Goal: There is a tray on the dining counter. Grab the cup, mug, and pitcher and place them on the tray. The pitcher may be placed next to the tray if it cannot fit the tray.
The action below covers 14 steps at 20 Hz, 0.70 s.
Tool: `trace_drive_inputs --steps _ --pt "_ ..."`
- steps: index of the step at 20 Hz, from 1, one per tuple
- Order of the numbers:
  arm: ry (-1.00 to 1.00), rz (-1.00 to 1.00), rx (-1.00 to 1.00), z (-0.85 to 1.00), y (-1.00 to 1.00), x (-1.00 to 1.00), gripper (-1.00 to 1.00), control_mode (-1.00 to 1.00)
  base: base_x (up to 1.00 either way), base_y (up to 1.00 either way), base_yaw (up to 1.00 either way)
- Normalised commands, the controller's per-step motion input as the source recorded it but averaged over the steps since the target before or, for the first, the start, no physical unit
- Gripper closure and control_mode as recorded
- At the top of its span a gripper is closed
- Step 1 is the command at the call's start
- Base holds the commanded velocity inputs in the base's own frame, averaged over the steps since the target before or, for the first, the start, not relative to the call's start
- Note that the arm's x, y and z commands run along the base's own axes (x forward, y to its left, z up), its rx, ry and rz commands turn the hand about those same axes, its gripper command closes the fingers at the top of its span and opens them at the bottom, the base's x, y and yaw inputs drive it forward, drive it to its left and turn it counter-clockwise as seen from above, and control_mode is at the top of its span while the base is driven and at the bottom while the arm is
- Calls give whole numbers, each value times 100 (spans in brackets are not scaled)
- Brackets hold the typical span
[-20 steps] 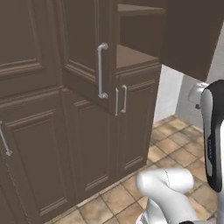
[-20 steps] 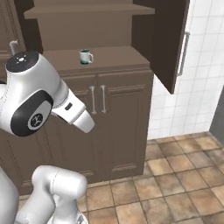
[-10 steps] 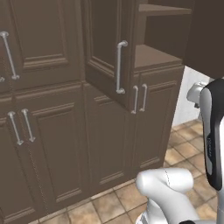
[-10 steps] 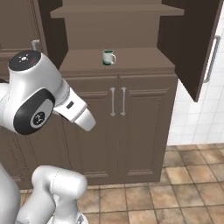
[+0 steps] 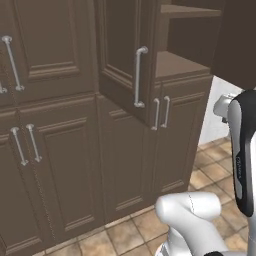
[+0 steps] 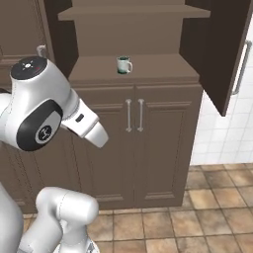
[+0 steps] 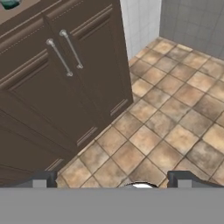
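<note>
The mug (image 6: pixel 123 64), white with a teal band and loop handle, stands upright on the shelf of an open dark brown wall cabinet, in the right base view. A teal sliver of the mug (image 7: pixel 8 3) touches the top left corner of the hand view. My gripper (image 7: pixel 111 181) is open, its two dark fingertips (image 7: pixel 40 179) far apart, with nothing between them. It looks down at the tiled floor in front of the lower cabinet doors, well below the mug. The tray, the cup, the pitcher and the dining counter are out of view.
The cabinet's right door (image 6: pixel 222 54) and left door (image 5: pixel 125 60) both swing out into the room. Lower double doors (image 6: pixel 133 116) with metal handles sit under the shelf. A brown tiled floor (image 6: pixel 217 212) and a white tiled wall (image 6: pixel 237 123) lie to the right.
The whole picture has shifted, so the base has moved: the open cabinet now sits more centrally in the right base view. The mug stays on its shelf. The gripper stays open.
</note>
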Motion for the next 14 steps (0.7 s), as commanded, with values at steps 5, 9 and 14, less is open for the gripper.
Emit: trace_drive_inputs --steps 5,9,14 --pt "0 0 0 0 0 0 -100 100 100 -60 0" --pt "0 0 0 0 0 0 -100 100 100 -50 0" --pt "0 0 0 0 0 0 -100 100 100 -78 4"
